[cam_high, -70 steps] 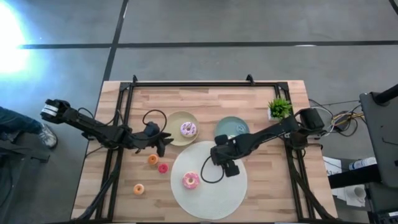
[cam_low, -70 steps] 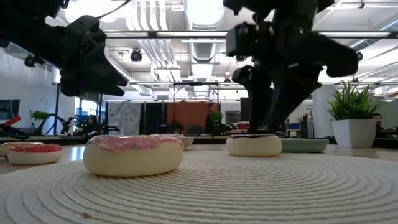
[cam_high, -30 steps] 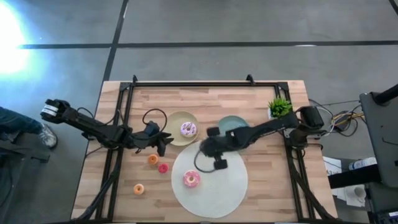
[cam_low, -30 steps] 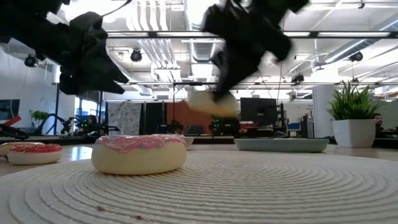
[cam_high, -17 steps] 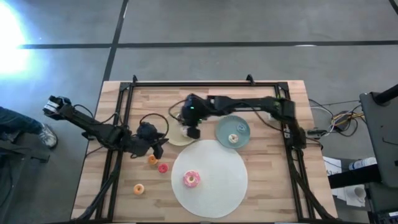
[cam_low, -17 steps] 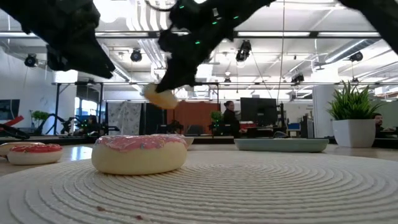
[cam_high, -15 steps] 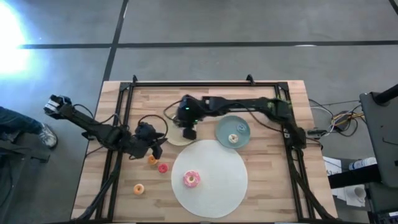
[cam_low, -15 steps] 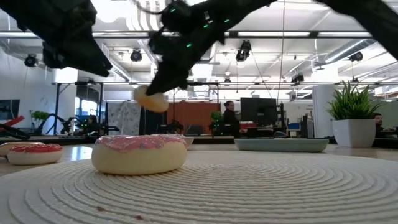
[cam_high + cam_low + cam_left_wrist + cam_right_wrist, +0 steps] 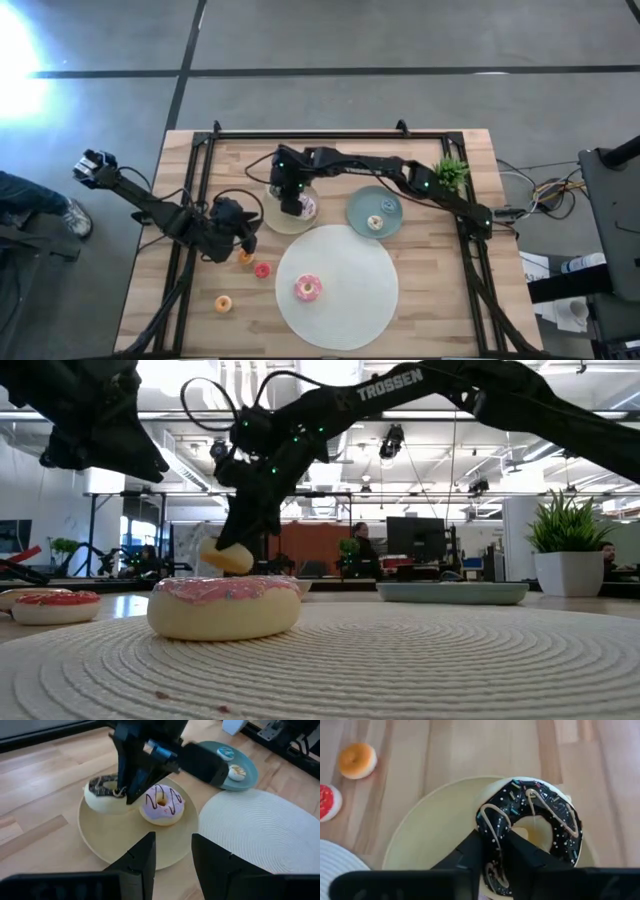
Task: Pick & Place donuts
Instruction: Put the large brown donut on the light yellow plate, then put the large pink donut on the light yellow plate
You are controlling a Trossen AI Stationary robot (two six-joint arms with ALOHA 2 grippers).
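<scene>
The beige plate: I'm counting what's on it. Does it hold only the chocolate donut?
No, the beige plate holds only a pale pink donut; the chocolate donut is held above it.

High view looked straight down on whole worktop [image 9: 420, 300]. Low view sat at mat [image 9: 400, 660] level, facing room. Wrist views looked closely at beige plate [image 9: 95, 827], seen also from above.

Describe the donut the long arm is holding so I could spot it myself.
Find the beige plate near the middle of the wooden table. Above its edge, the right pincer grips a chocolate donut. Unlike the pale pink donut beside it, its icing is dark with cream drizzle and sprinkles.
</scene>
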